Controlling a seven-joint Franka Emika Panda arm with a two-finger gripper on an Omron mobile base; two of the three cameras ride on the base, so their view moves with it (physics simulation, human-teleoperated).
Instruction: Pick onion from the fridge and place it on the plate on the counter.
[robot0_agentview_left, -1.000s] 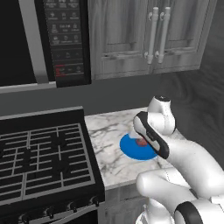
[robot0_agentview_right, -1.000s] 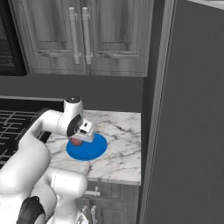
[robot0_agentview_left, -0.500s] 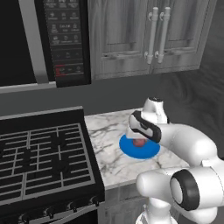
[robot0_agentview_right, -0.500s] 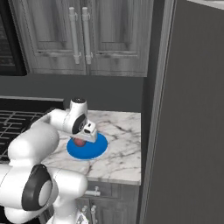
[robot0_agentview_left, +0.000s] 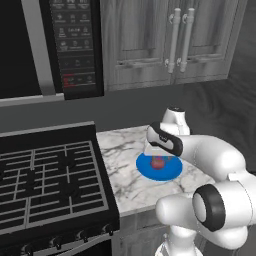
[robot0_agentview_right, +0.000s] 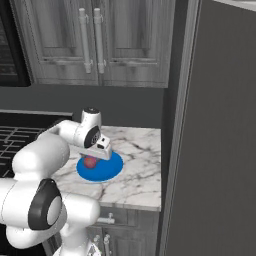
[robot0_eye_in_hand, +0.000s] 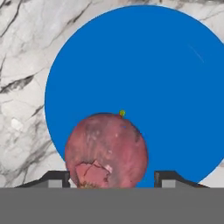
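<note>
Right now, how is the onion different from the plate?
The onion is a reddish ball; the plate is a flat bright blue disc. The onion is much smaller, covering just a part of the plate. The onion looks mottled, the plate plain. Both have a round outline and sit over the marble counter.

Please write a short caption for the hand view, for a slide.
The onion over the blue plate on the marble counter, between the fingertips of the gripper.

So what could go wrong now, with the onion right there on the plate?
The onion is round and sits on the plate, so it might roll off onto the counter. The fingers stand apart, close on either side of it, so a sideways move could knock it.
</note>
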